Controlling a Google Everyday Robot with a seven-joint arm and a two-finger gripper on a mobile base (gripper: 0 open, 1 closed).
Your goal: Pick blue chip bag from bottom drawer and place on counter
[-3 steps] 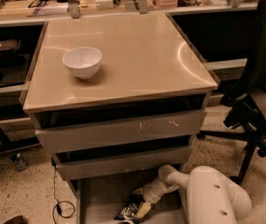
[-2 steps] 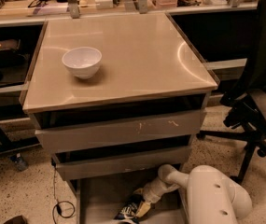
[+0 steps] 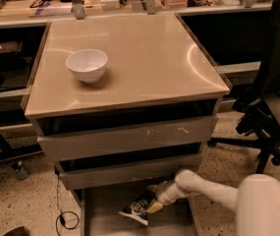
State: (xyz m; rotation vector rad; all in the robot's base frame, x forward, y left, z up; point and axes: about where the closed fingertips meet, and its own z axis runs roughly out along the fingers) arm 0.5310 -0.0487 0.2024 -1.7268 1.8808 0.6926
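- My tool point(image 3: 153, 206) reaches down into the open bottom drawer point(image 3: 98, 216).
- The blue chip bag point(image 3: 135, 208) lies tilted in that drawer, just left of my tool and touching it.
- My tool grips it.
- A white bowl point(image 3: 86, 64) sits left on the surface point(image 3: 149, 58).

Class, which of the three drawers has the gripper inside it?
The bottom drawer, pulled out furthest; the gripper is at the blue chip bag there.

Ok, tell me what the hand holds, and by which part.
The hand, down in the bottom drawer, grips the blue chip bag at its right end.
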